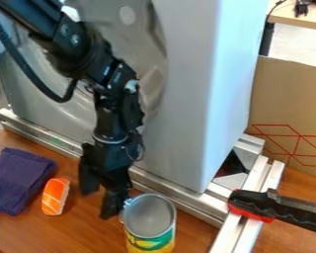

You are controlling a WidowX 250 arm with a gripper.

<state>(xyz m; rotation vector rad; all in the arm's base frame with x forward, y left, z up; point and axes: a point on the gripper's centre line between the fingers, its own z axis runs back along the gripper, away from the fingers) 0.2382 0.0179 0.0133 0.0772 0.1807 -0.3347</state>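
At the left of your view, a folded purple cloth (19, 180) lies on the counter (88, 228), with an orange-and-white sushi piece (56, 196) just beside it. Next, your hand (100, 203) hangs low, fingers apart, nothing clamped. Right of it, a can (149, 225) stands upright, close by the nearer fingertip; contact cannot be confirmed. Assessment: stiff-walled, probably light if empty, somewhat slick. Grip it squarely across the body below the rim, avoiding a tipping push. Far right: a black-and-red handled tool (253, 204) over the metal rails (252, 217).
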